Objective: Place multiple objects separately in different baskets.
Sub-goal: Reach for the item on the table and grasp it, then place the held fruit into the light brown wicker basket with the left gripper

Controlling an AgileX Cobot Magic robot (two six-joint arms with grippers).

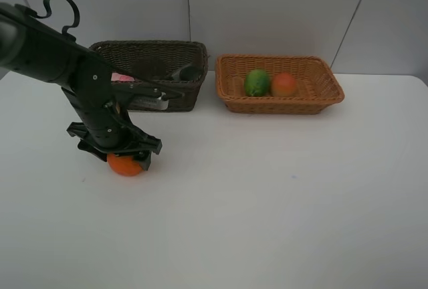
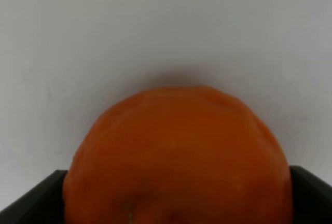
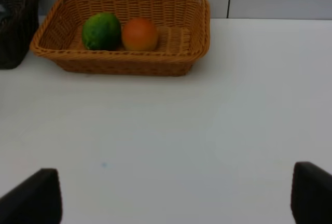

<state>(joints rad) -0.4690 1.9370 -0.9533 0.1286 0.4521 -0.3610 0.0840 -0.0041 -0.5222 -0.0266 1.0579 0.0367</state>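
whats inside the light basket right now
The tan basket holds a green fruit and an orange-red fruit, side by side. The floor behind them is hidden.

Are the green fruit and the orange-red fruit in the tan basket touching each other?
Touching. In the right wrist view the green fruit and the orange-red fruit sit side by side in the tan basket with no gap between them.

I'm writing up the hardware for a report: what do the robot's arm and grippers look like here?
The left arm is matte black, made of thick rounded segments, with a black cable looping above it near the top. Its left gripper is black too, an angular block with flat fingers. Of the right gripper, only two dark, squared fingertips show in its wrist view. No markings are visible.
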